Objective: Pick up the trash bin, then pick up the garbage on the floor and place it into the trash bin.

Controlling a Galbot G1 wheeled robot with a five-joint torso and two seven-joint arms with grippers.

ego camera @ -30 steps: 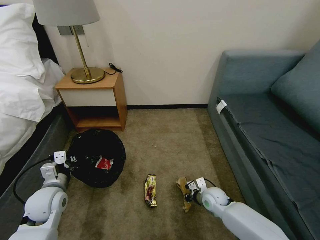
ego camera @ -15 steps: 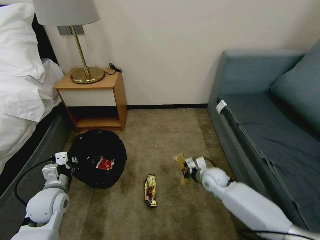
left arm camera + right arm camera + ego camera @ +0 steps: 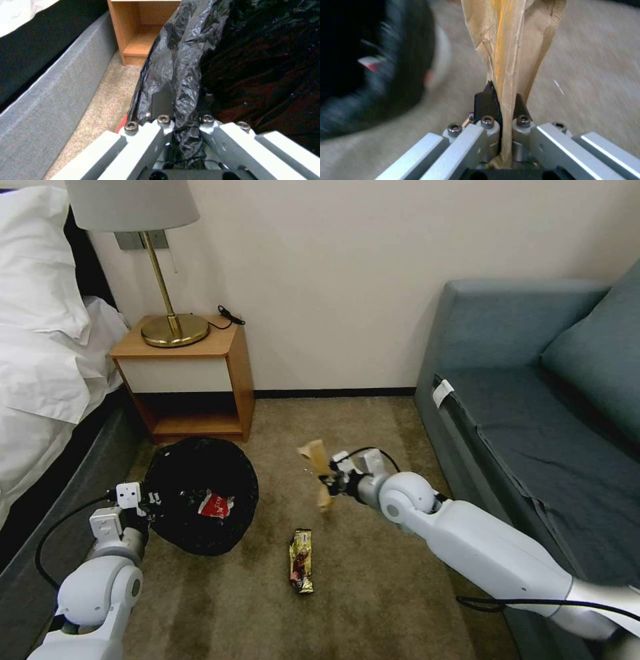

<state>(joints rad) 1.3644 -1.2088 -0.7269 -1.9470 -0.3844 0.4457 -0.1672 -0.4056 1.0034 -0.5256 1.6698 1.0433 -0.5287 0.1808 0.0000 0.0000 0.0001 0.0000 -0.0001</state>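
Far left, the left gripper (image 3: 143,499) is pinching the near rim of the trash bin (image 3: 200,493), fingers closed on the black bag (image 3: 180,75) folded over the edge; whether the bin is lifting off the carpet (image 3: 373,607) or resting on it is impossible to tell. Inside, the red-white wrapper (image 3: 215,505) is lying on the liner, so one piece is looking banked. The bin is sitting just in front of the nightstand (image 3: 190,380), beside the bed base.

Moving to the middle, the gold-brown snack wrapper (image 3: 301,561) is lying flat on the carpet, untouched, so that one is waiting.

Rightward now, the right gripper (image 3: 331,481) is hanging above the floor between bin and sofa (image 3: 533,400), clamped tight on the crumpled brown paper (image 3: 319,470), which is sticking up and drooping down from the fingers. It is well clear of the bin's mouth, not over it yet.

So, by my reckoning: one in, one in transit, one on the floor. The liner's dark folds are hiding much of the bin's inside, and the right wrist view is smearing the bin.
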